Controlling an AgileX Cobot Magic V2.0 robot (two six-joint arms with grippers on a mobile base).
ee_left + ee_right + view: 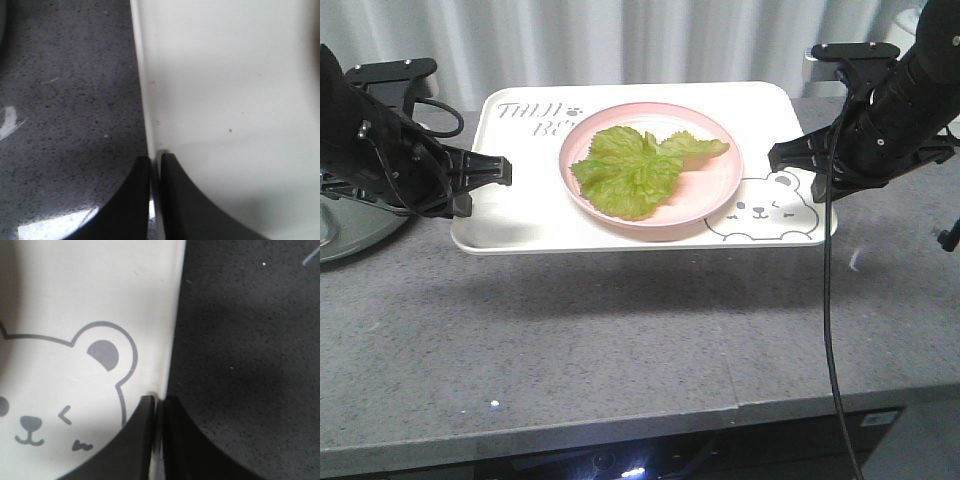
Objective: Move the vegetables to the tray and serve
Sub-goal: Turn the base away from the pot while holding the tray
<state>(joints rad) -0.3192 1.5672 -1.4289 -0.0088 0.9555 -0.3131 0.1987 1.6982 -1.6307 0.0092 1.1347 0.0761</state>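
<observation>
Lettuce leaf (632,172) and pink plate (716,194) on tray (520,226), front view only

Black arms (380,150), jaws, cable (827,300)

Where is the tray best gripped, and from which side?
By the thin raised rim at the middle of each short end, coming in steeply from above at the sides, as the left gripper and right gripper do. The tray is wide and flat, and the plate with lettuce sits centrally, so opposite pinches keep it balanced.

one tray (520,228), one pink plate (722,192), one lettuce leaf (630,172), two hands (506,170) (775,157).
</observation>
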